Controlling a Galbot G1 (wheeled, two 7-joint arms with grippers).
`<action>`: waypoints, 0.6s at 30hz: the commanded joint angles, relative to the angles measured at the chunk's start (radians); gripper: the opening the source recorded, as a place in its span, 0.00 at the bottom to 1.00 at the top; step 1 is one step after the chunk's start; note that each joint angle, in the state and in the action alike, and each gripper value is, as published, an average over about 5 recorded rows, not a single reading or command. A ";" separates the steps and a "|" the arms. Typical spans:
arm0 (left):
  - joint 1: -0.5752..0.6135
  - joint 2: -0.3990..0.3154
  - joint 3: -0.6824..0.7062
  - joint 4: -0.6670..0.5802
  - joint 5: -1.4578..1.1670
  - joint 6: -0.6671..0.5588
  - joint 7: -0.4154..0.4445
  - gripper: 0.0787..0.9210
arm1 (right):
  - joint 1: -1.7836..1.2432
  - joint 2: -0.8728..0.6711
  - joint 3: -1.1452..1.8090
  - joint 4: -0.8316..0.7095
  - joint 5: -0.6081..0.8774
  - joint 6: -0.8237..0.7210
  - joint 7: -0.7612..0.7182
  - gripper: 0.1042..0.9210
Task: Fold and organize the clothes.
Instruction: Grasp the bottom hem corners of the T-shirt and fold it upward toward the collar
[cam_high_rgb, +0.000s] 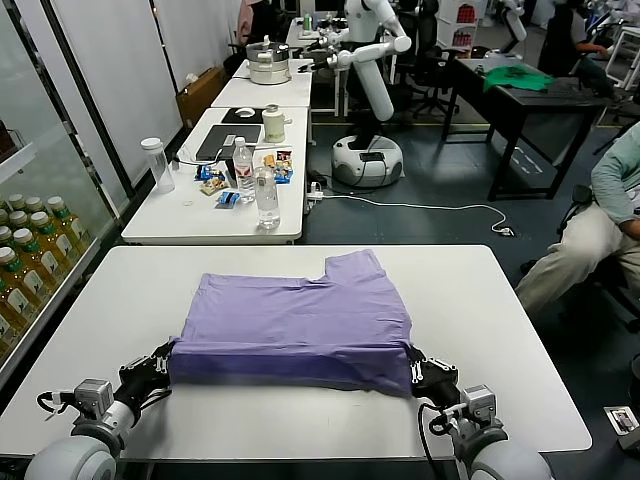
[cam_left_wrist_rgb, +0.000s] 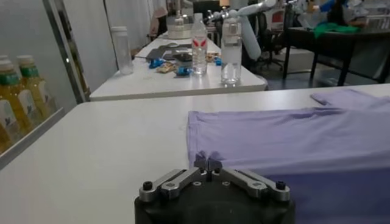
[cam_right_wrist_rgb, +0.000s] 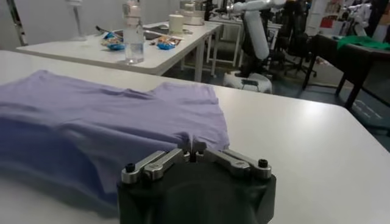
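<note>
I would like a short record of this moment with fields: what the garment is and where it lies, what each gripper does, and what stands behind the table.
garment: lavender T-shirt, partly folded, on the white table
left gripper: shut on the shirt's near left corner
right gripper: shut on the shirt's near right corner
near edge: lifted slightly between both grippers
sleeve: one sticks out at the far side
behind: second table with water bottles

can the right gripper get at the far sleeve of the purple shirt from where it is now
Probably not right away. The right gripper is shut on the near right corner of the T-shirt, and the left gripper pinches the near left corner. The sleeve lies bare across the table, nothing blocking, but it must release first.
</note>
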 joint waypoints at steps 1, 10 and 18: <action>-0.039 0.001 0.016 0.062 0.027 -0.017 0.076 0.01 | 0.028 0.007 -0.018 -0.034 -0.005 -0.003 0.001 0.01; -0.134 -0.018 0.055 0.163 0.087 -0.040 0.043 0.05 | 0.023 0.044 -0.046 -0.071 -0.045 -0.002 0.011 0.15; -0.106 0.003 0.007 0.146 0.075 -0.039 0.024 0.31 | 0.010 0.036 -0.010 -0.038 -0.040 -0.006 0.012 0.43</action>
